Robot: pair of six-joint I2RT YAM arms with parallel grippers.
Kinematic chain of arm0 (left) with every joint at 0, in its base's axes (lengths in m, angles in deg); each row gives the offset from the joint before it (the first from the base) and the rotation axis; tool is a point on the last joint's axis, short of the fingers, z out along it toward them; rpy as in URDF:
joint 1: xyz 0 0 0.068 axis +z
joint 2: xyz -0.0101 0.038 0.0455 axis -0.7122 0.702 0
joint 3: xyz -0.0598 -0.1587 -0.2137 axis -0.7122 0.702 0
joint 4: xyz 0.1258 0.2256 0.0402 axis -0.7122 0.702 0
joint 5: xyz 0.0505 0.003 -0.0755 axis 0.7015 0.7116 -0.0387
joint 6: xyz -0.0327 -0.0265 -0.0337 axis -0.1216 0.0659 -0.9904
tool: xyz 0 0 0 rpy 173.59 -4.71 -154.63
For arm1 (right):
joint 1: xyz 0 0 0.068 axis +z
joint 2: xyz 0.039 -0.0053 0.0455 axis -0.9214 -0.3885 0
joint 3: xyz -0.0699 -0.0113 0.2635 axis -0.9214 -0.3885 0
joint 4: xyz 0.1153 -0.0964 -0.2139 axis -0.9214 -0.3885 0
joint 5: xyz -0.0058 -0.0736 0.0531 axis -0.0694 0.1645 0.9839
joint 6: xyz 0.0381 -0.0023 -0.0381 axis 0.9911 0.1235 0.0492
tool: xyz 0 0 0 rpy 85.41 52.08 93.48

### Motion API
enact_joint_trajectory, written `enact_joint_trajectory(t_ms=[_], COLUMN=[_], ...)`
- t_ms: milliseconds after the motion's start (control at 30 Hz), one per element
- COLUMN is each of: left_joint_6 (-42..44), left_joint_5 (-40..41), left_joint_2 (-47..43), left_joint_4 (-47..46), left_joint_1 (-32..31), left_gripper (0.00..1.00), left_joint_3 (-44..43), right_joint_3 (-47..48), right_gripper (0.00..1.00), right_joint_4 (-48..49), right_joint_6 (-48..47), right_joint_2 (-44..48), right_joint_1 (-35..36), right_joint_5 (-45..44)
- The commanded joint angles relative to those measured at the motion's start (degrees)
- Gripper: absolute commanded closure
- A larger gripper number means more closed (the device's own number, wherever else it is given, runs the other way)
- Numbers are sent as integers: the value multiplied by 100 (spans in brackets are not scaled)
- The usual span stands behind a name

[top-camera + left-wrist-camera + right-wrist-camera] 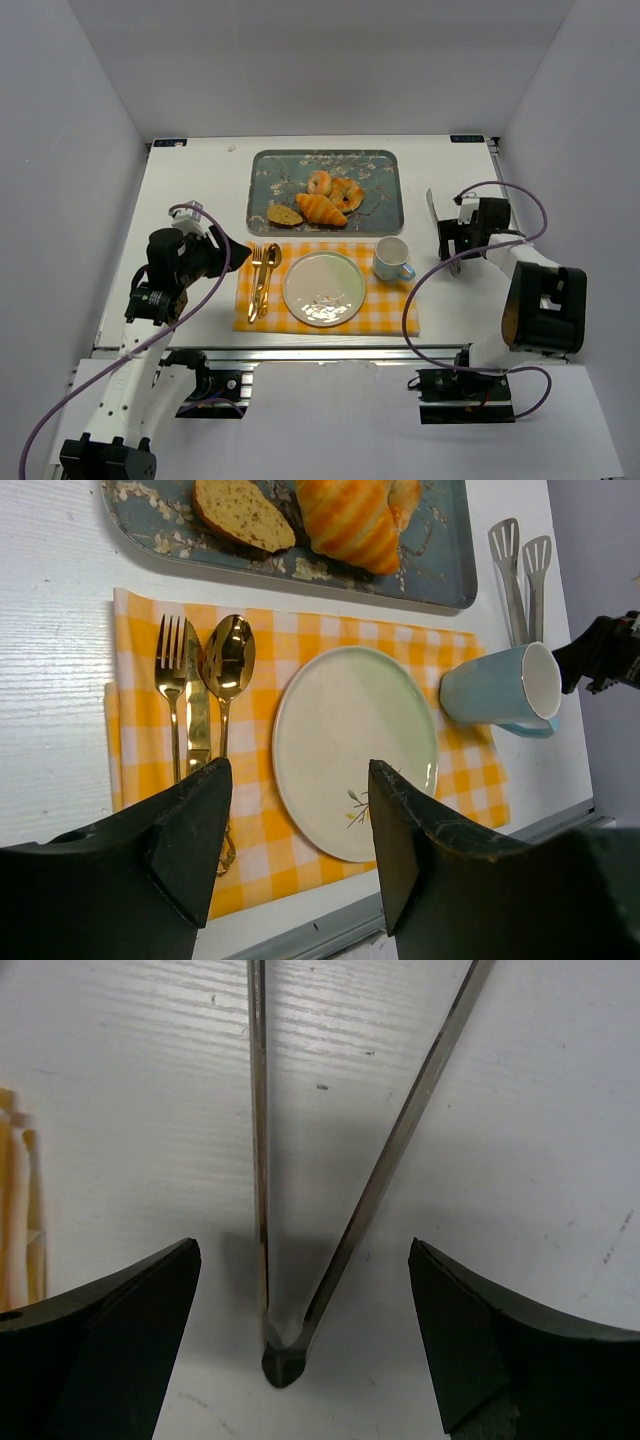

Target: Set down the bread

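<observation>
The bread [348,193], a round shiny orange bun, sits on the blue flowery tray [378,178] at the far side of the white table [190,200]. It is right up against the long croissant [320,209] and just beside the paler ring pastry [319,182]. A brown slice [285,214] lies on the tray too, to the left of the croissant. No claw is touching the bun. Nearer to the arms there is a yellow checked cloth [392,312] with a round pale plate [310,272] on it - nothing is on the plate. A gold fork [170,675], knife [197,720] and spoon [228,660] lie side by side on the left part of the cloth. A blue cup [391,258] stands on the cloth at the plate's right. The left claw [236,257] hangs above the left edge of the cloth, near the fork and spoon. Its two black fingers [190,830] are wide apart with nothing between them; its own camera looks past them at the plate. The right claw [456,243] is low over the bare table to the right of the cup, well away from the tray. Its fingers [130,1320] are wide apart as well. Metal tongs [261,1150] lie flat on the table under it - the end where the two thin arms join sits in the gap between the fingers, but the fingers are not touching the tongs or squeezing them.
</observation>
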Motion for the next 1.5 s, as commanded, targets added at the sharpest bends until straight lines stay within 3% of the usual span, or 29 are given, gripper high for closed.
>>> enact_joint_trajectory(t_ms=[0, 200, 400, 500, 533, 600, 633, 767, 900, 1067, 1333, 1467], left_joint_6=[43, 8, -27, -18, -9, -1, -1, -18, -18, -9, -36, -45], left_joint_5=[-82, -20, -11, -11, 6, 33, 41, 33, 33, -37, -29, -3], left_joint_2=[-116, -212, -265, -265, -265, -265, -274, -318, -335, -265, -256, -318], left_joint_4=[-75, 22, 66, 83, 118, 153, 154, 171, 215, 154, 145, 215], left_joint_1=[24, 24, 24, 24, 24, 24, 24, 24, 24, 24, 24, 24], left_gripper=[34, 34, 34, 34, 34, 34, 34, 34, 34, 34, 34, 34], left_joint_3=[88, 97, 124, 97, 71, 36, 36, 62, 71, 62, 18, 18], right_joint_3=[308, 598, 923, 1090, 1239, 1275, 1249, 1152, 1424, 2283, 4077, 4807], right_gripper=[11, 14, 24, 40, 53, 64, 74, 92, 91, 79, 58, 57], right_joint_4=[542, 867, 832, 710, 622, 516, 525, 682, 517, 69, -1178, -1575], right_joint_6=[120, 314, 402, 375, 393, 375, 340, 121, -73, -547, -601, -495], right_joint_2=[-440, -1039, -1417, -1601, -1654, -1707, -1681, -1260, -767, -705, -1933, -2436], right_joint_1=[-22, 22, 57, 57, 57, 57, 57, 57, 83, 628, 1234, 1305], right_joint_5=[-44, -158, -211, -79, -18, 122, 167, 333, 1150, 1529, 2047, 2206])
